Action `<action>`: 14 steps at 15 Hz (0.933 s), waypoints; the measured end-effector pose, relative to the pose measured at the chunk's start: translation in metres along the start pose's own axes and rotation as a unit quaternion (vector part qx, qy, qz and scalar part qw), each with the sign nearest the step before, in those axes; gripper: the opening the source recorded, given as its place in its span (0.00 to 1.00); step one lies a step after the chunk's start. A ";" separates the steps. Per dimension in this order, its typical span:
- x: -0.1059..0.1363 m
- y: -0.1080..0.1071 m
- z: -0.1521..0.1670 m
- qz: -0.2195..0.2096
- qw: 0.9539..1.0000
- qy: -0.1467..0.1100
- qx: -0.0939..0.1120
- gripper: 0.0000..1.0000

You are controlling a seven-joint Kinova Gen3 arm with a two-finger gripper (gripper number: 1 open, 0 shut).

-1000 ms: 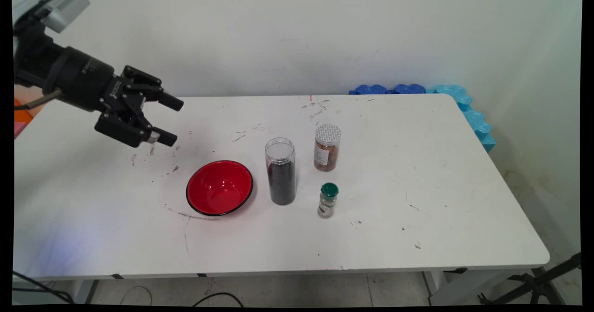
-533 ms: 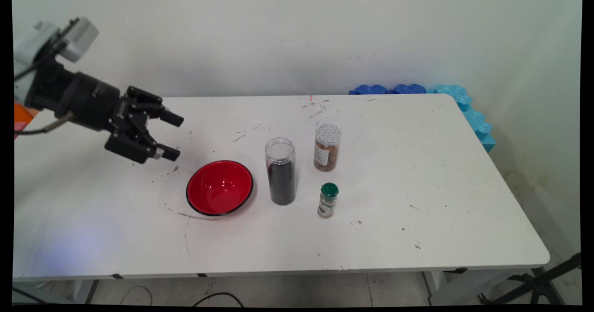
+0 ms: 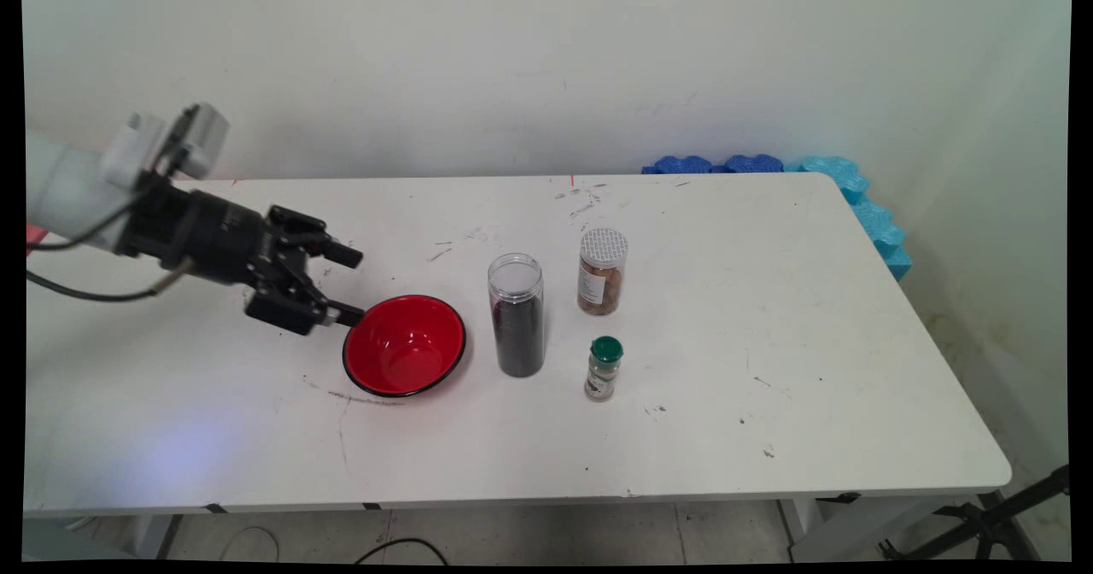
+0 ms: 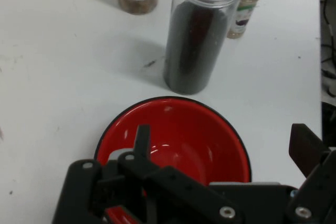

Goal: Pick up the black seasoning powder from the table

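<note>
My black gripper hangs open just left of a red bowl with a black rim, its lower finger close to the bowl's left rim. In the hand view the bowl lies directly ahead, between the spread fingers; nothing is held. Beyond the bowl stands a tall clear jar holding dark contents, with no lid. A shorter jar with brown contents and a small green-capped bottle stand further right.
Blue foam pieces lie along the table's far right corner and right edge. The white table bears scuff marks. A tripod leg and cables show on the floor below.
The gripper has come down and moved right, from above the table's left part to the bowl's left rim. Its fingers have stayed open. The objects have not moved.
</note>
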 end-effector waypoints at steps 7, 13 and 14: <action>-0.025 -0.009 0.065 -0.008 1.000 0.021 -0.004 1.00; -0.024 -0.013 0.108 -0.005 0.999 0.044 -0.016 1.00; -0.023 -0.013 0.113 -0.004 0.999 0.046 -0.017 1.00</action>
